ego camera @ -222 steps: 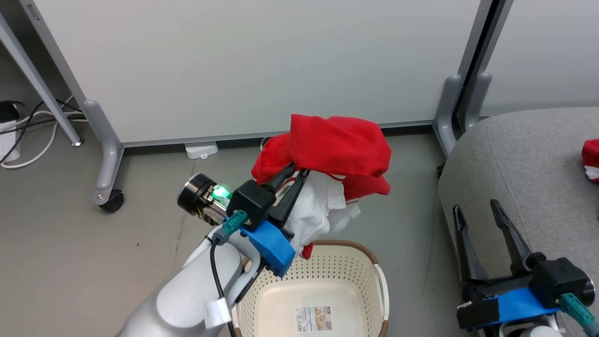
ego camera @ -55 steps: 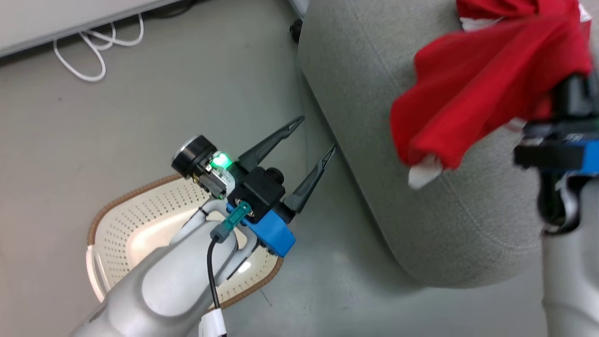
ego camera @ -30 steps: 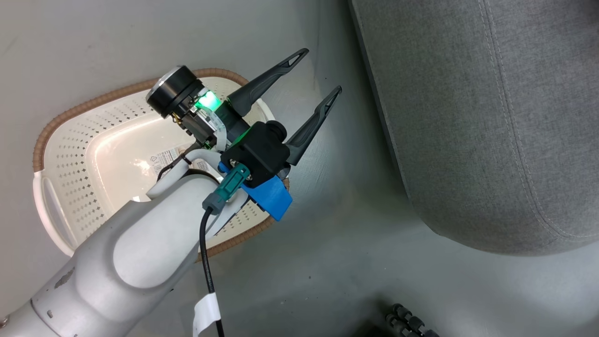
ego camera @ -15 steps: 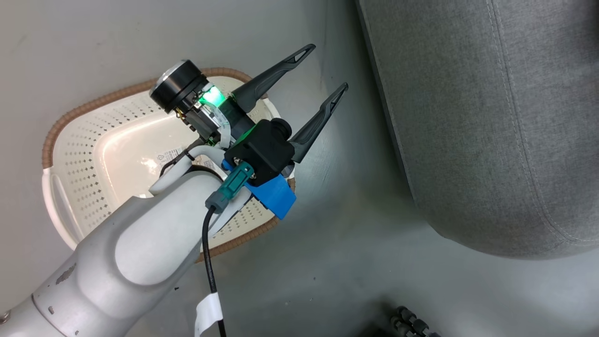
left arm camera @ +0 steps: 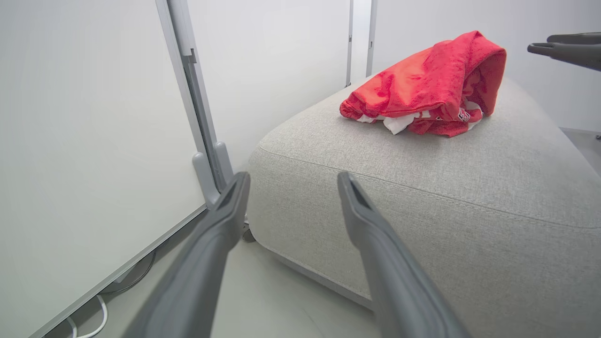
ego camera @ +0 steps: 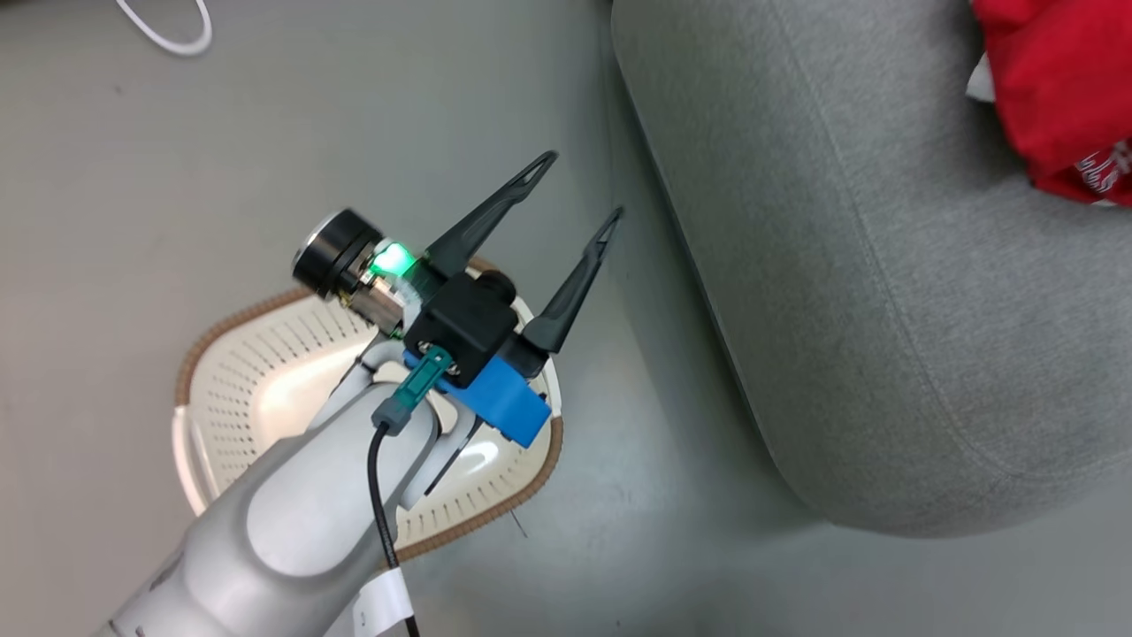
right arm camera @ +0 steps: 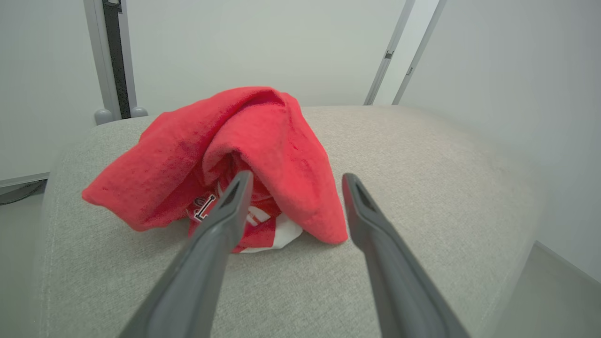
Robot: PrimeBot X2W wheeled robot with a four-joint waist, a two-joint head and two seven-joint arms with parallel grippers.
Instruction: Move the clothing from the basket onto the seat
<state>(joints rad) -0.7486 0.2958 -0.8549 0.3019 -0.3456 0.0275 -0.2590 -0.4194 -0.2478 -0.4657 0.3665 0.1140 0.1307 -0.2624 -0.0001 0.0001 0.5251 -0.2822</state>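
Observation:
The red clothing [right arm camera: 263, 136] lies in a crumpled heap on the light-grey seat [right arm camera: 422, 188], with white trim and lettering showing under its folds. My right gripper [right arm camera: 296, 178] is open just in front of the heap, gripping nothing. The head view has the clothing [ego camera: 1061, 88] at the seat's [ego camera: 840, 265] far right. My left gripper [ego camera: 582, 186] is open and holds nothing, above the floor between the seat and the cream basket [ego camera: 230, 323]. My left arm covers part of the basket, and the inside that shows is bare plastic. The left wrist view shows the left gripper [left arm camera: 292, 178], the clothing [left arm camera: 422, 80] and the seat [left arm camera: 422, 197].
White partition panels on grey posts [left arm camera: 202, 117] stand behind the seat. A white cable [ego camera: 177, 26] loops on the grey floor at the top left of the head view. My right gripper's fingers [left arm camera: 573, 51] reach in at the upper right of the left wrist view.
My right gripper has opened and let go of the clothing, which now rests on the seat. The head camera has swung. The left gripper stays open by the basket.

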